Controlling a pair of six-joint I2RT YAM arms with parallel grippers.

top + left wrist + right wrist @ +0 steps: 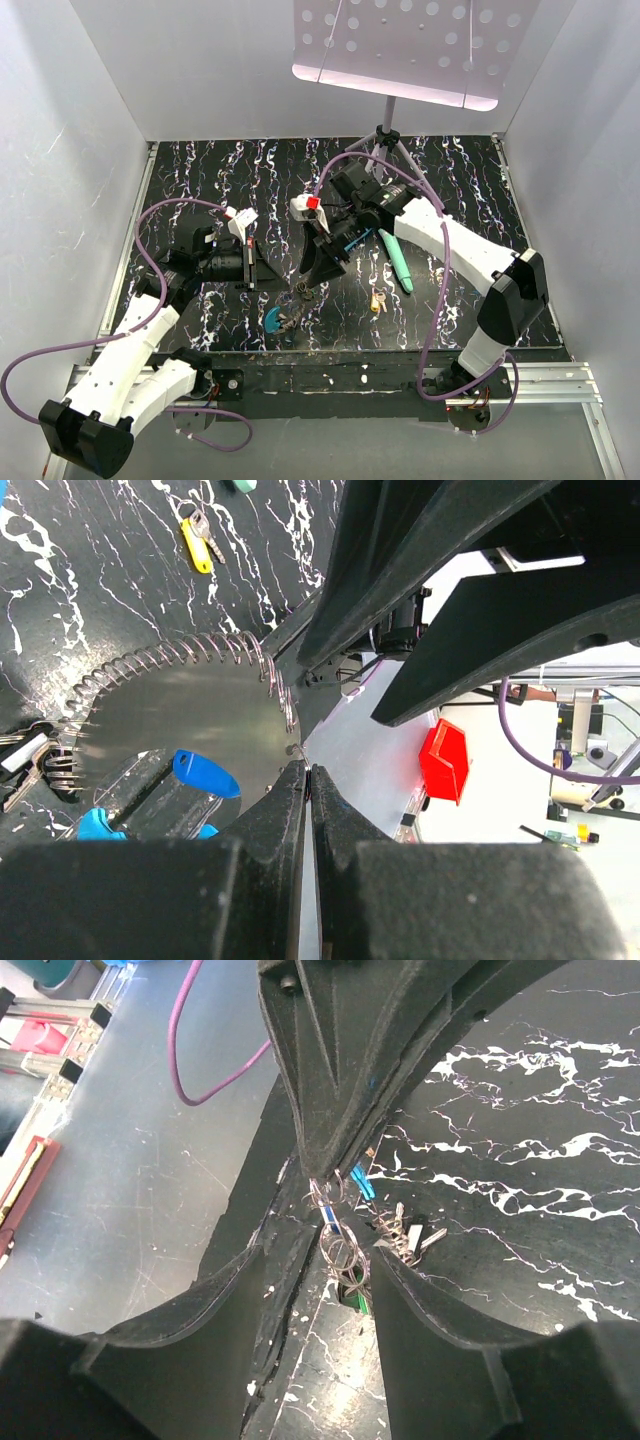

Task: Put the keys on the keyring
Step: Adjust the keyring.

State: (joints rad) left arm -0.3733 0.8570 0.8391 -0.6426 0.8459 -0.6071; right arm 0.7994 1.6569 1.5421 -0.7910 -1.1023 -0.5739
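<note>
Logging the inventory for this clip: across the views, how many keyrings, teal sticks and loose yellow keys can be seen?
Keyring: 1
Teal stick: 1
Loose yellow key: 1
Total: 3

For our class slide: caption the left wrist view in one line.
Left claw shut on the end of the coiled keyring; yellow key lies beyond.
</note>
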